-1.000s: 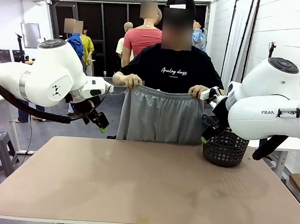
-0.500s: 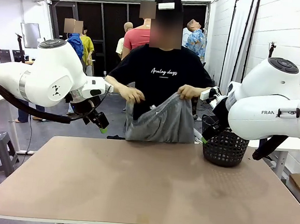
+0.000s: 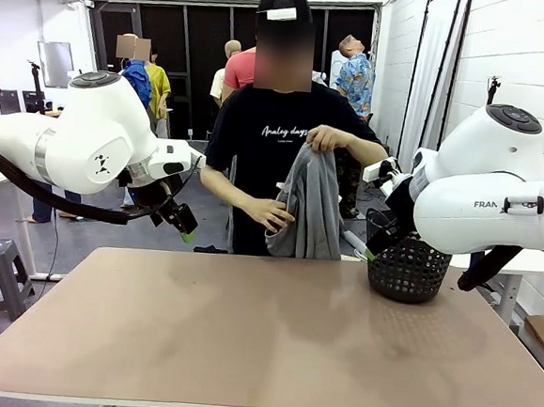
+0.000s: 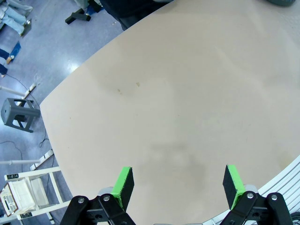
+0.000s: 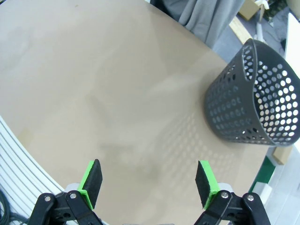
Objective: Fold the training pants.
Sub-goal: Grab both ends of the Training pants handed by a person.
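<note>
Across the table [image 3: 241,352], a person holds the bunched grey pants [image 3: 311,207] up in both hands, near the basket [image 3: 408,271]. Seen from its wrist, the left gripper [image 4: 178,180] hangs over the tabletop, jaws apart. The right gripper [image 5: 150,180] does likewise, with the pants beyond the far edge.

Grey training pants [image 3: 316,216], tan table [image 3: 261,339]

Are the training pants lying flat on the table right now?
No, the person holds the training pants bunched up in the air, one hand at the top, beyond the far edge of the table.
</note>
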`<state>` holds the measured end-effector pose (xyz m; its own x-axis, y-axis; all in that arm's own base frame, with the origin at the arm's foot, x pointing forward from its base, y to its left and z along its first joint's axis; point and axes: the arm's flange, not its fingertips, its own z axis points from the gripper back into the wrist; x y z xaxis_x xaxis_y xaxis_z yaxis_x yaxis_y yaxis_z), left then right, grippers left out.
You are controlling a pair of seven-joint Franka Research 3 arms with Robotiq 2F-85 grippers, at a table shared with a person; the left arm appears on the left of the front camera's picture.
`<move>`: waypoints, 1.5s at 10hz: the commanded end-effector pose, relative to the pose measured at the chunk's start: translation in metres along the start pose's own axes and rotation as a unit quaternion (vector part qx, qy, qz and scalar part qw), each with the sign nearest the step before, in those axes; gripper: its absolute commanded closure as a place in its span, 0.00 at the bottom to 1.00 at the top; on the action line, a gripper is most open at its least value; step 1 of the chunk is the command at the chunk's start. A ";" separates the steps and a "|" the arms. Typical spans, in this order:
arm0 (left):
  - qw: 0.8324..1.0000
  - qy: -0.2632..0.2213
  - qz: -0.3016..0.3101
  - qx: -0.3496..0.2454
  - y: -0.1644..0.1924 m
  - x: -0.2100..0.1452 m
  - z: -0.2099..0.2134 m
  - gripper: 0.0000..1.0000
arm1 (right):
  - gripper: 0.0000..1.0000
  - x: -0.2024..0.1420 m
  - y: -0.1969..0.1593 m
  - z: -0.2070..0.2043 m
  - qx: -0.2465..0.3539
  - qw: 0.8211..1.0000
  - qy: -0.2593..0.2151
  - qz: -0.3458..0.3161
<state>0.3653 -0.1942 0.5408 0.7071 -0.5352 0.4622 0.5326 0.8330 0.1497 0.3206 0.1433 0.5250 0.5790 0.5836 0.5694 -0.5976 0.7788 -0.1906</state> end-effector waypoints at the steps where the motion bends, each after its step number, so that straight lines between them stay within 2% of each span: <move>1: 1.000 -0.004 -0.003 0.000 0.000 -0.001 0.001 0.00 | 0.00 0.001 0.000 0.000 -0.001 1.000 -0.004 0.000; 15: 1.000 -0.004 -0.003 0.000 0.000 -0.001 0.001 0.00 | 0.00 0.001 0.000 0.000 -0.001 1.000 -0.004 0.000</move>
<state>0.3653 -0.1942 0.5408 0.7071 -0.5352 0.4622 0.5326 0.8330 0.1497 0.3206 0.1433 0.5250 0.5790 0.5836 0.5694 -0.5976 0.7788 -0.1906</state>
